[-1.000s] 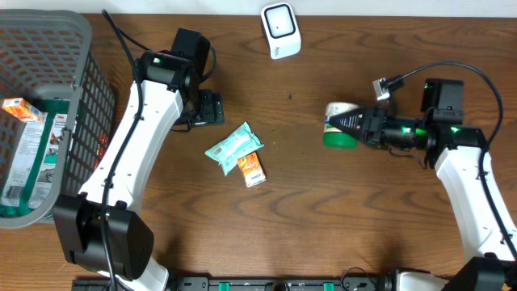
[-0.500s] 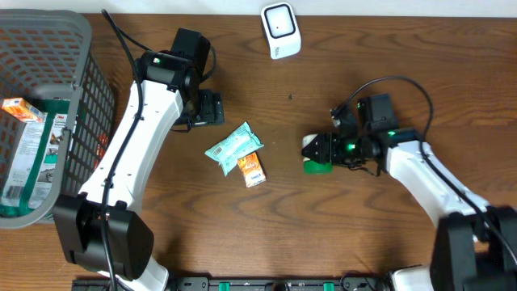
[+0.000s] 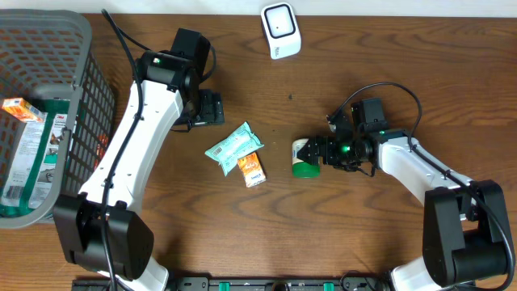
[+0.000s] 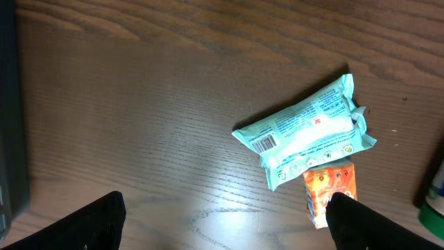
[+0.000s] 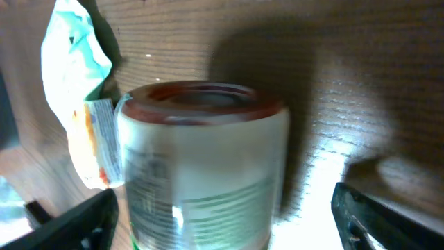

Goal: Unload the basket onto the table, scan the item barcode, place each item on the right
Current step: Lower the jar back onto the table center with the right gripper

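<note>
Teal pouch (image 3: 233, 145) and orange packet (image 3: 253, 170) lie near green-based canister (image 3: 304, 159).

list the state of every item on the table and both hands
left hand, open, empty, above the table
right hand, open around the canister
canister, on the table between the right hand's fingers, not clamped
teal packet, flat, barcode up, overlapping the orange packet
orange packet, flat, partly under the teal packet
scanner, on the table, untouched
basket, holding boxes
</note>
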### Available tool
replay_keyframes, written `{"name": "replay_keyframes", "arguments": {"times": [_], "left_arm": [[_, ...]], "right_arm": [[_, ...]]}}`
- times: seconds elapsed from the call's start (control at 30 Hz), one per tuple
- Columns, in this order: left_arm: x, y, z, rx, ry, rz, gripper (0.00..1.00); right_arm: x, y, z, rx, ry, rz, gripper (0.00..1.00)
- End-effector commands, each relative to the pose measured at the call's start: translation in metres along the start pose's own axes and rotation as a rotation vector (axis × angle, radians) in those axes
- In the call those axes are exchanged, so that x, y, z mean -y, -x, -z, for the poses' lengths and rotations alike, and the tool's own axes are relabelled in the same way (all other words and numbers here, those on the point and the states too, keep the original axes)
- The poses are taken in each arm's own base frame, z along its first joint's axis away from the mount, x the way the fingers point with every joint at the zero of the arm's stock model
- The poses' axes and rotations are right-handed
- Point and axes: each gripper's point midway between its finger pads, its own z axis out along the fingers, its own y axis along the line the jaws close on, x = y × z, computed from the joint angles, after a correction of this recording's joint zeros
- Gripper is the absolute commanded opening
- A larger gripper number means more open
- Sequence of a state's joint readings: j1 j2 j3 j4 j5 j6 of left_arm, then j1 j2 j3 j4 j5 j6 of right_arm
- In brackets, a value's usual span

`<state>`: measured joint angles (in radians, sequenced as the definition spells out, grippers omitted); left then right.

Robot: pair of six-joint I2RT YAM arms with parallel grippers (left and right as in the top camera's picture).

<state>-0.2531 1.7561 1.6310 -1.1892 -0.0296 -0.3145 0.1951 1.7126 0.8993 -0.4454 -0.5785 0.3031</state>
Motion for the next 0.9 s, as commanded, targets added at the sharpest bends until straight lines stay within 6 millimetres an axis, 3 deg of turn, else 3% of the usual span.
{"name": "replay_keyframes", "arguments": {"times": [0.0,0.47,0.87], "left_arm": [[-0.002,0.001,0.000,0.001,0.009,0.000,0.93],[-0.002,0.001,0.000,0.001,0.009,0.000,0.93],[-0.002,0.001,0.000,0.001,0.009,0.000,0.93]], "right_arm": [[0.001,0.000,-0.002,-0.002,-0.010,0.007,0.97],[0.004,0.006,0.004,0.010,-0.026,0.023,0.87],[0.003,0.011,0.012,0.029,-0.025,0.026,0.88]]}}
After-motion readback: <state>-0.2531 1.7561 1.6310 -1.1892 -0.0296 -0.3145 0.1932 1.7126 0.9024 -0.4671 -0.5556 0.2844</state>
